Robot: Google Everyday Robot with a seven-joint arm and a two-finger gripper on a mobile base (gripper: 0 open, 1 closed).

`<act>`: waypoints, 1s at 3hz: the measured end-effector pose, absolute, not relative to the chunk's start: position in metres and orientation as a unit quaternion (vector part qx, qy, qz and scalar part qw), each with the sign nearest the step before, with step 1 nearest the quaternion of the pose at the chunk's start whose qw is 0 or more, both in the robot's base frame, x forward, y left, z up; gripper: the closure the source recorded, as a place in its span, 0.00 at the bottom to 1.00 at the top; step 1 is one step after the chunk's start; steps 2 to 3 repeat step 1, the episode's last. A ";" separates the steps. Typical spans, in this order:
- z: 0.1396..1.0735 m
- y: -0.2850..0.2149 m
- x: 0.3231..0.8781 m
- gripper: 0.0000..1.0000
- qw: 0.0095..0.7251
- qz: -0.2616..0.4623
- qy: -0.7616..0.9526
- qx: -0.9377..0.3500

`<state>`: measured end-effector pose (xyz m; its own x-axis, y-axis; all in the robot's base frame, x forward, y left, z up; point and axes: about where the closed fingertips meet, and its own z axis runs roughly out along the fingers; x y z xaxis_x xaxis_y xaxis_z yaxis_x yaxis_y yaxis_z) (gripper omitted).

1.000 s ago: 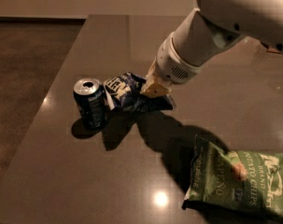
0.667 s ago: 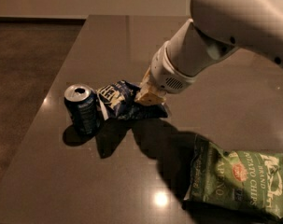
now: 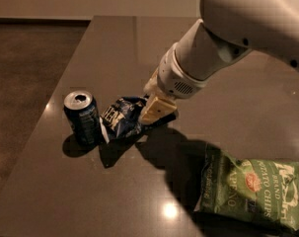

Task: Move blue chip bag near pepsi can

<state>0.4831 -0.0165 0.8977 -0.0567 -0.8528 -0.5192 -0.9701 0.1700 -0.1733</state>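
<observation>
The blue chip bag (image 3: 120, 116) lies crumpled on the dark table (image 3: 114, 43), its left end touching the pepsi can (image 3: 83, 118). The can stands upright near the table's left edge, its silver top open. My gripper (image 3: 158, 110) comes down from the upper right on the white arm (image 3: 223, 38) and is opening at the bag's right end, low over the table.
A larger light green jalapeno potato chips bag (image 3: 252, 191) lies flat at the front right. The table's left edge runs close beside the can, with brown floor (image 3: 25, 83) beyond it.
My gripper has moved the blue chip bag left and toward the front. The can has shifted slightly left with it. The green bag has stayed put.
</observation>
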 end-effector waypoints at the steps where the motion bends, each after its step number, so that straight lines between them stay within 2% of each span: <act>1: 0.899 -0.016 0.482 0.00 0.263 0.111 0.717 -0.635; 3: 0.899 -0.016 0.482 0.00 0.263 0.111 0.717 -0.635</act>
